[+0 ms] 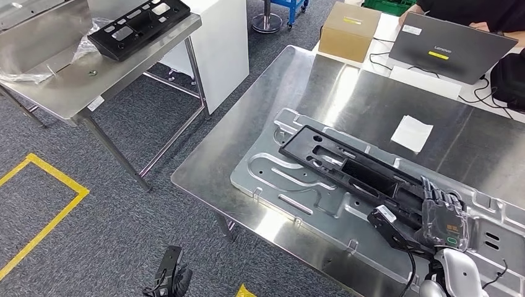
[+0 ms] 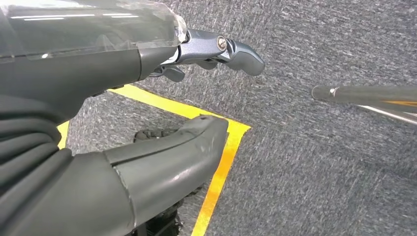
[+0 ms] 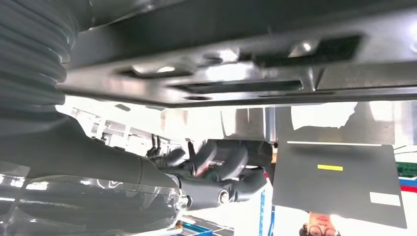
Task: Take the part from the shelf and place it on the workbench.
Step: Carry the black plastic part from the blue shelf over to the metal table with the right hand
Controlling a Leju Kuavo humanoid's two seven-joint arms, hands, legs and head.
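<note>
The black part (image 1: 353, 170) has the right hand at its near end and lies on a silver plate (image 1: 291, 185) on the desk (image 1: 347, 93). The left hand (image 2: 196, 88) hangs with fingers spread above the carpeted floor (image 2: 319, 172).

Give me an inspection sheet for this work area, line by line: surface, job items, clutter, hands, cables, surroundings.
Surface: steel workbench, shiny, carrying a grey metal plate.
Job's things: long black part lies on the plate; a second black part sits on the side table.
Clutter: white paper, cardboard box, laptop.
Hands: right hand rests at the part's near end, grip unclear; left hand hangs over the floor, holding nothing.
Cables: black cables beside the laptop.
Surroundings: grey carpet, yellow floor tape, a person behind the laptop.
</note>
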